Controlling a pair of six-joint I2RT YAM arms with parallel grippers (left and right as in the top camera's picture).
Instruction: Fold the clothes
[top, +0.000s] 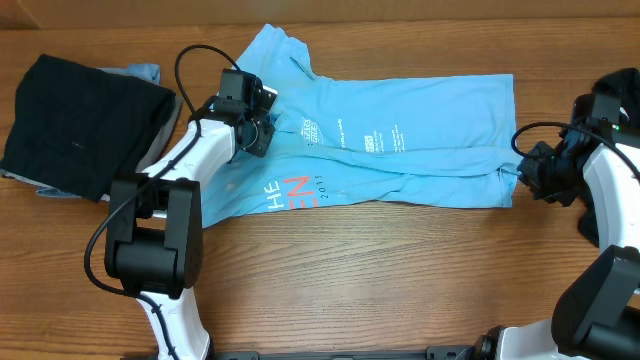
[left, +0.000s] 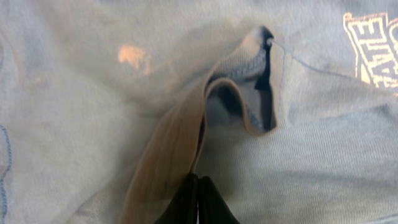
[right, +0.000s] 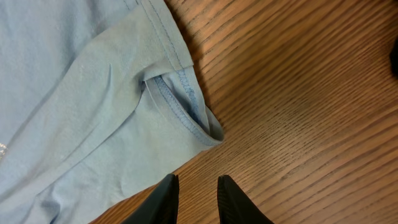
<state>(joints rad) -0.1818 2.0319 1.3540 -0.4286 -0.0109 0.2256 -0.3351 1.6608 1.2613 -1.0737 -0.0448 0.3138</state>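
Left claw (left: 198, 186) pressed together at T-shirt (top: 430, 150) collar — right claw (right: 198, 190) spread, over table (right: 298, 93) beside hem.

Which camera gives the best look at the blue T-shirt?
The overhead view: nearly the whole light blue T-shirt lies spread on the table. The left wrist view shows only its bunched collar close up; the right wrist view only a stitched corner.

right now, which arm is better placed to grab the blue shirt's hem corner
Right. The right pincer is open above the table, just off the hem corner of the blue T-shirt. The left pincer is shut over the collar, at the shirt's opposite end.
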